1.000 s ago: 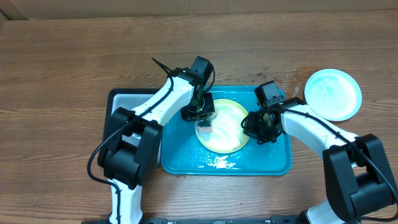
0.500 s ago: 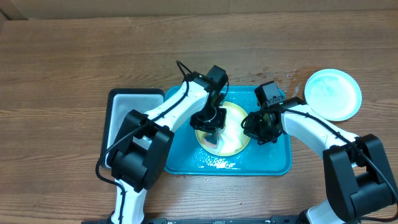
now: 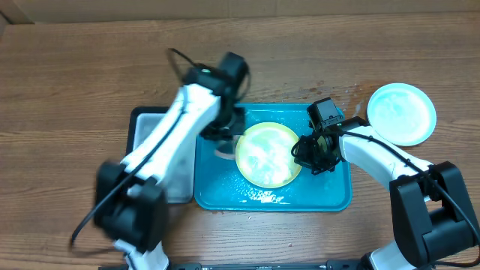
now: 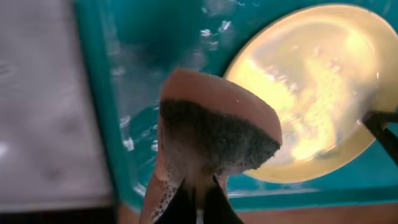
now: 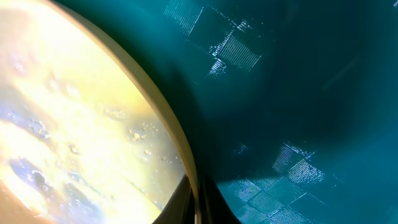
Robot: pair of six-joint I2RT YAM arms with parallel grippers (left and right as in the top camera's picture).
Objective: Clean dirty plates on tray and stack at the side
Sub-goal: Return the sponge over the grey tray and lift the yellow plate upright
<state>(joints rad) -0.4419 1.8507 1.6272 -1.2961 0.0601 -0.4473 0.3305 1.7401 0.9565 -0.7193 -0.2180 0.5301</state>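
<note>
A: So, where does the yellow plate (image 3: pixel 268 154) sit?

B: Flat in the teal tray (image 3: pixel 225 196), near the tray's middle. Its face is wet and streaked with foam, and more suds lie on the tray floor just below it.

A: And the right gripper (image 3: pixel 306 154)?

B: It is at the plate's right edge. The right wrist view shows its jaws pinched together on the rim, so it is clenched on the yellow plate.

A: What about the other side?

B: The left arm is smeared with blur in the overhead view, so the left wrist view tells more. The left gripper (image 4: pixel 198 204) is clamped on a sponge (image 4: pixel 214 130). The sponge is pinkish on top, with a dark, soapy scrubbing face turned toward the camera.

A: Where is the sponge relative to the plate?

B: Just beside the plate's left edge, over the left part of the teal tray. It is lifted clear of the tray floor.

A: Anything outside that tray?

B: A pale blue plate (image 3: pixel 401 112) lies on the wooden table (image 3: pixel 75 75) at the right, apart from the tray, with a few water drops near it. A dark-rimmed grey tray (image 3: pixel 146 124) lies against the teal tray's left side.
</note>
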